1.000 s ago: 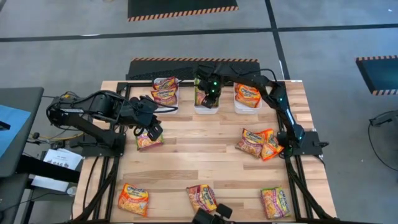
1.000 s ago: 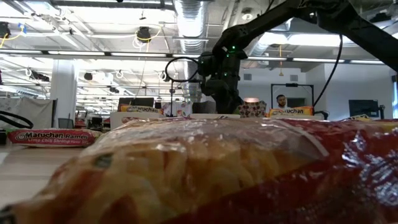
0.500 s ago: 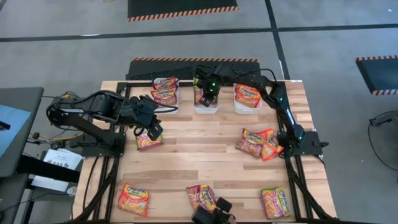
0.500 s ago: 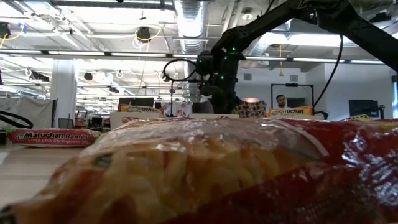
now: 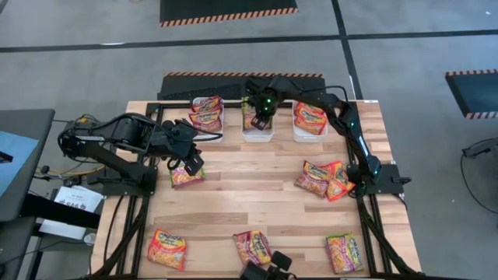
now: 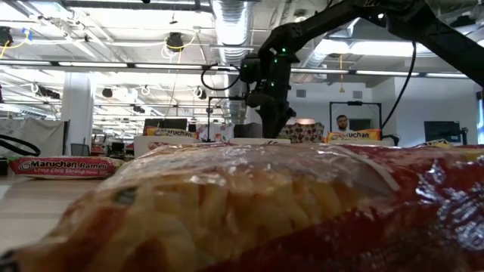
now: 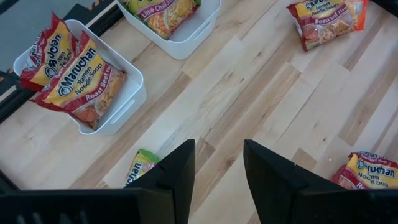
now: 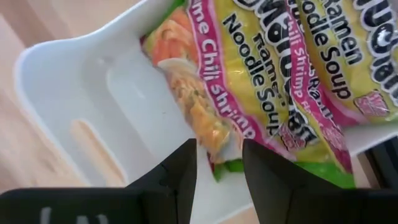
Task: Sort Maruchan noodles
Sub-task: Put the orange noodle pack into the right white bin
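The right gripper (image 5: 260, 117) is hanging above the middle bin (image 5: 257, 135) at 12 o'clock on the counter (image 5: 257, 206), its fingers (image 8: 180, 165) a little apart and holding nothing. A lime packet (image 8: 273, 81) is lying inside the bin. To finish well, the arm should be rising straight, clear of the rim. The left gripper (image 5: 191, 162), also open and empty, is waiting above a green packet (image 5: 185, 177) at 9 o'clock.

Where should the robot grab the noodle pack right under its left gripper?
Probably by one crinkly edge, coming straight down. The green pack lies flat on the table, so there is no tall side to pinch. The left gripper hangs open high above it. The right gripper is busy over the middle bin.
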Controlling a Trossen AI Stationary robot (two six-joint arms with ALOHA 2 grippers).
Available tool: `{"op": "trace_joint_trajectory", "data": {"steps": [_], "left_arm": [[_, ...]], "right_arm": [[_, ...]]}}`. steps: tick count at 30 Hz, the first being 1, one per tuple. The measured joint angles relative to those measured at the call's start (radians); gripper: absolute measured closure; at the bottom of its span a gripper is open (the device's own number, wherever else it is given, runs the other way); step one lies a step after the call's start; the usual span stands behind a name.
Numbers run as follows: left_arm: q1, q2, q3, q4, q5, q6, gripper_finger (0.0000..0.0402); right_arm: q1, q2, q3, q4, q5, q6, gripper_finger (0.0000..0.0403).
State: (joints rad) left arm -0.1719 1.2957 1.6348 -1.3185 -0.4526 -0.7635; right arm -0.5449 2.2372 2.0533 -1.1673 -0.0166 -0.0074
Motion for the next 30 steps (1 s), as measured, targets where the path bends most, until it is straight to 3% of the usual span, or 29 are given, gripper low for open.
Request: {"op": "trace_joint_trajectory", "data": {"steps": [12,15,18,24,30], "left_arm": [[0.0,0.0,0.0,-0.002,0.049,0.009,0.028],[0.0,0.0,0.0,-0.01,0.052,0.026,0.028],[0.0,0.0,0.0,-0.052,0.053,0.026,0.028],[0.0,0.0,0.0,-0.12,0.054,0.022,0.028],[-0.026,0.0,0.0,-0.194,0.059,0.026,0.028]], "right_arm": [[0.002,-0.002,0.214,-0.399,-0.011,0.017,0.0248],[0.015,-0.014,0.228,-0.399,-0.031,0.056,0.0248],[0.032,-0.065,0.229,-0.401,-0.115,0.075,0.0248],[0.088,-0.198,0.162,-0.4,-0.118,0.121,0.0248],[0.178,-0.39,-0.009,-0.404,-0.095,0.229,0.0248]]}}
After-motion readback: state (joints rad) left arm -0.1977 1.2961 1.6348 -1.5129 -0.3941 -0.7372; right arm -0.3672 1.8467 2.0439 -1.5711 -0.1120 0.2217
